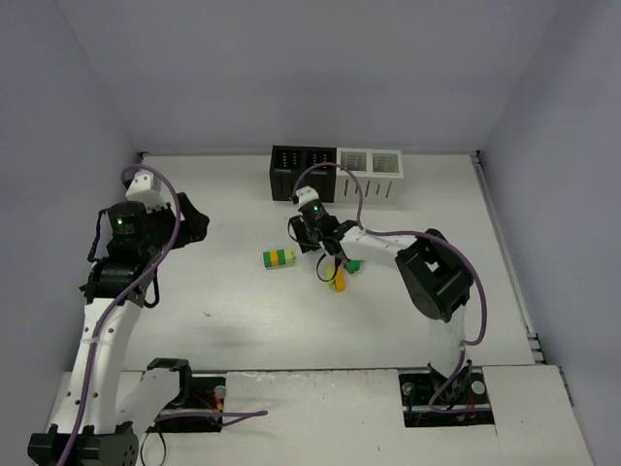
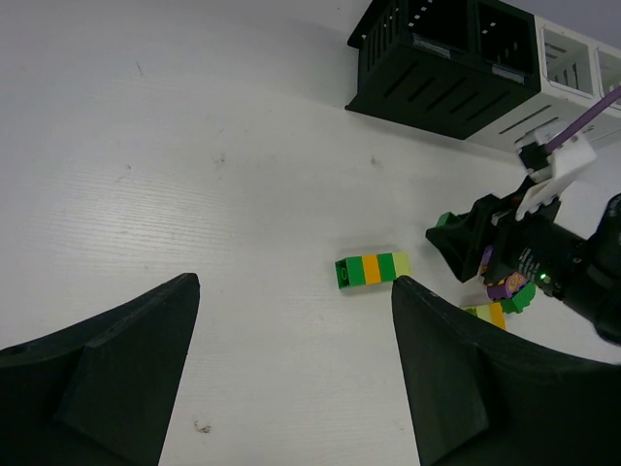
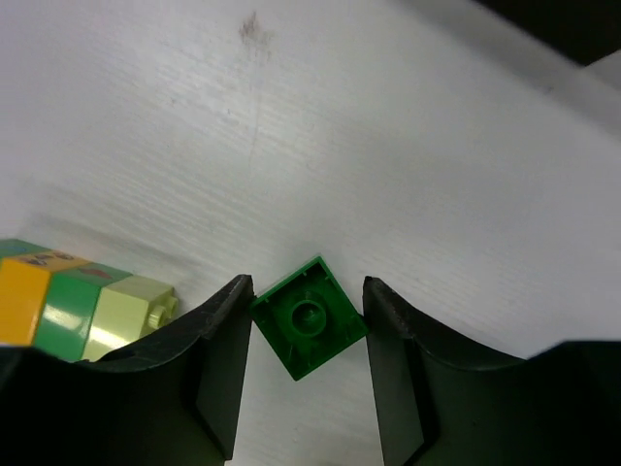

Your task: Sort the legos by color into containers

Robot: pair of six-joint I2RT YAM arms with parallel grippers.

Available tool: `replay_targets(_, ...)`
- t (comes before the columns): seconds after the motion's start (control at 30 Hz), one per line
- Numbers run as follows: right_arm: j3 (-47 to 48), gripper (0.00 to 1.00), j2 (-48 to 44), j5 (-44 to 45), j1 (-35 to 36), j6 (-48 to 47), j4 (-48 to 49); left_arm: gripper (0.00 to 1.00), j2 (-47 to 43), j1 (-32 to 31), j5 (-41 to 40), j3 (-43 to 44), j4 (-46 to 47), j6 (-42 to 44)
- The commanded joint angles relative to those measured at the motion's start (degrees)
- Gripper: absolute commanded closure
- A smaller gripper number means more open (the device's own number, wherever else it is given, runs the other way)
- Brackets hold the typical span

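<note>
- The right gripper [image 3: 306,289] hides most of the brick pile from overhead. Only an orange-yellow plastic brick [image 1: 340,282], a lime green brick [image 1: 355,265] and a green brick show beside it.
- A purple piece [image 2: 500,287] below that gripper is too small to make out.
- The striped bar of joined green, orange and lime bricks [image 3: 78,309] is cut off at the left edge of the right wrist view.
- What lies inside the row of four slotted bins [image 1: 337,173], black pair left and white pair right, cannot be told.
- The white tabletop [image 1: 194,194] is faintly scuffed, and pale grey walls [image 1: 291,68] close it in.
- The right wrist view shows the small dark green square brick [image 3: 309,318]. It sits mid-table, turned cornerwise, with the right fingers clenched on two opposite corners. Whether it is lifted cannot be told.
- The left wrist view shows the left gripper [image 2: 291,291] spread wide and holding nothing, with the striped bar beyond the gap.
- The bins stand at the far edge, well apart from the bricks.
</note>
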Motion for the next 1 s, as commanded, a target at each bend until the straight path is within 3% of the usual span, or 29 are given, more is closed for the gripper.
replay_targets(0.0, 8.3, 0.98, -7.8, 4.1, -1.5, -4.5, 0.7, 0.26, -0.2, 0.4, 0.8, 2.4, 2.6, -0.6)
replay_targets(0.3, 25.0, 0.96, -4.2, 0.7, -8.7, -6.9, -1.6, 0.26, -0.2, 0.4, 0.7, 2.4, 2.6, -0.7)
replay_targets(0.67, 42.9, 0.94, 9.4, -5.5, -12.9, -11.6, -1.4, 0.26, -0.1, 0.4, 1.0, 2.4, 2.6, -0.8)
replay_targets(0.83, 46.7, 0.88, 13.8, -6.0, -13.0, -12.5, -1.5, 0.26, -0.2, 0.5, 1.0, 2.4, 2.7, -0.8)
replay_targets(0.93, 47.3, 0.77, 15.1, -5.6, -13.0, -12.6, -1.5, 0.26, -0.1, 0.5, 1.2, 2.4, 2.7, -0.9)
replay_targets(0.97, 47.5, 0.69, 15.5, -5.6, -13.0, -12.5, -1.5, 0.26, -0.1, 0.5, 1.4, 2.4, 2.7, -0.9)
